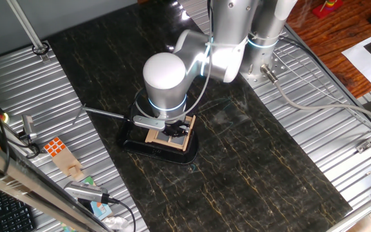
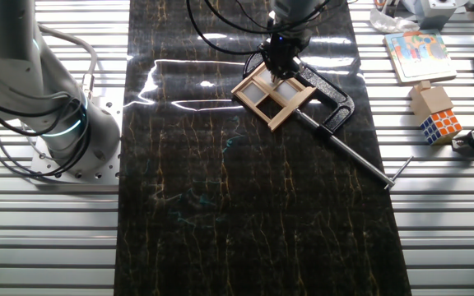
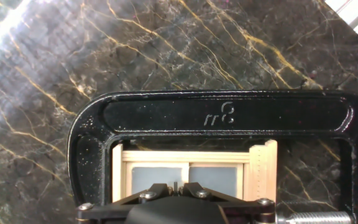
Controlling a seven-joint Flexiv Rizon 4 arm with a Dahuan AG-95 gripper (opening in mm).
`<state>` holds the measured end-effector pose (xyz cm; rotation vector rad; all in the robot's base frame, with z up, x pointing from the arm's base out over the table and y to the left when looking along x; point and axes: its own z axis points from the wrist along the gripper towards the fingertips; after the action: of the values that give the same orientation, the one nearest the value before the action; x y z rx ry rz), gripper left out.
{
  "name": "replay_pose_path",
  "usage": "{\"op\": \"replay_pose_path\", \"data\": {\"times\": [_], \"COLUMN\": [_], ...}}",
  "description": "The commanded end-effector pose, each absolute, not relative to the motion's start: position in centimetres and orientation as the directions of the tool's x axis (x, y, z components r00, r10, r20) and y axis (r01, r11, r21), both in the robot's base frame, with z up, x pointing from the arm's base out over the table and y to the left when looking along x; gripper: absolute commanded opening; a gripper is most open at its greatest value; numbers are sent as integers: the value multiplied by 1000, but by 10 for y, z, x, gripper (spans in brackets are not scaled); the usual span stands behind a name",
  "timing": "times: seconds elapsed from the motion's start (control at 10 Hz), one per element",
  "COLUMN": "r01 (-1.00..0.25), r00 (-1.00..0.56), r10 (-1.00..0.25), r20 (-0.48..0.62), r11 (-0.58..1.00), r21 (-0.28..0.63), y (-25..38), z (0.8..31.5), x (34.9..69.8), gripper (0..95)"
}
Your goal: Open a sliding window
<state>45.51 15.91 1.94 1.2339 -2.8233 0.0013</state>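
The sliding window (image 2: 272,96) is a small tan wooden frame with a cross divider and grey panes. It is held tilted in a glossy black C-clamp (image 2: 336,107) on the dark marble mat. My gripper (image 2: 282,67) comes down on the window's middle, by the divider. In the hand view the frame (image 3: 185,157) and two grey panes lie just ahead of my gripper (image 3: 175,186). Its fingers are nearly together. In one fixed view the arm's wrist covers most of the window (image 1: 170,137).
The clamp's long screw rod with its crossbar (image 2: 360,160) sticks out towards the mat's edge. An orange-and-white tiled cube (image 2: 443,123) on a wooden block and a picture card (image 2: 418,53) lie on the ribbed metal table. The arm's base (image 2: 64,131) stands beside the mat.
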Motion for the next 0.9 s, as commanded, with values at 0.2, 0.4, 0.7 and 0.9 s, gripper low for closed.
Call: {"op": "replay_pose_path", "data": {"times": [0.2, 0.4, 0.7, 0.9], "r01": [-724, -726, -729, -733], "r00": [-688, -685, -682, -678], "r10": [-724, -726, -730, -733], "r20": [50, 51, 49, 47], "r11": [689, 687, 684, 680], "r21": [33, 33, 33, 32], "y": [163, 163, 163, 161], "z": [18, 18, 18, 19], "x": [454, 454, 454, 455], "gripper": [0, 0, 0, 0]}}
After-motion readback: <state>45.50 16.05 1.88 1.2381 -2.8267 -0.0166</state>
